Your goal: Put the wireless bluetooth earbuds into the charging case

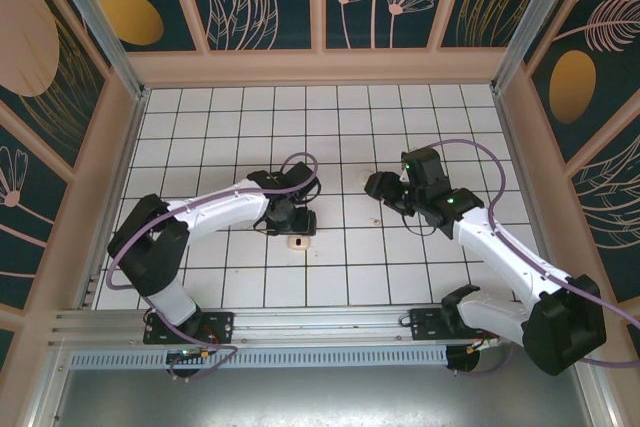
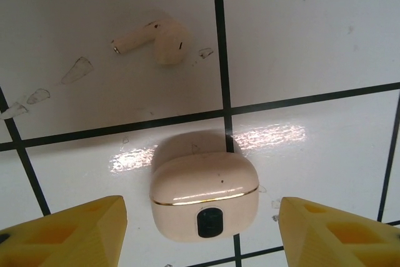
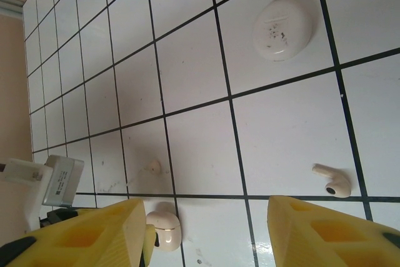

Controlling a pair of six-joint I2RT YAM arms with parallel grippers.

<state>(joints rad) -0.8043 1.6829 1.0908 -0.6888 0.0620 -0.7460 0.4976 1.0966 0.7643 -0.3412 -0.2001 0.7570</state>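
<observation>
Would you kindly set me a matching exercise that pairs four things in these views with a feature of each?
Things:
1. charging case
2. earbud
3. flat white round piece
4. fingers of the left gripper

Features:
A. yellow, spread apart on either side of the case
B. tiny dark specks on its face
C. dark oval on its front under a thin gold line
D. lies on its side, stem out, inside a single tile

Pairs: 1-C, 2-D, 3-B, 4-A
</observation>
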